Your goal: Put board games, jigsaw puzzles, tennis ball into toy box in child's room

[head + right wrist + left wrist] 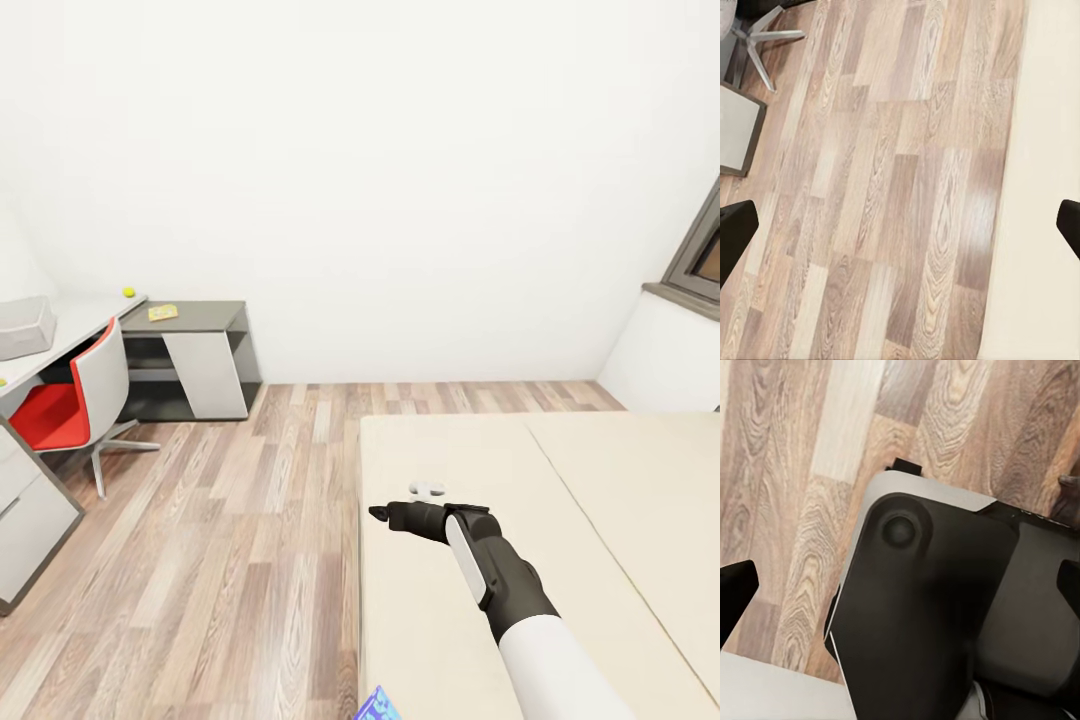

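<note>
At the near edge of the head view a corner of the blue board game (377,705) pokes up on the bed (450,620), lying at its floor-side edge, though the rest of it is out of sight. The right pincer (380,514) reaches forward over the bed's floor-side edge; its wrist view shows fingertips (735,232) set wide apart, nothing between them, only floor and mattress below. The left pincer (900,600) likewise stands wide open, looking down on the robot's own dark body. Across the wooden floor (200,560), past the red chair (70,410), the worktop (95,318) carries the grey toy box (25,327), the tennis ball (128,292) and a yellow flat box (163,312) on its lower section, waiting for collection.
</note>
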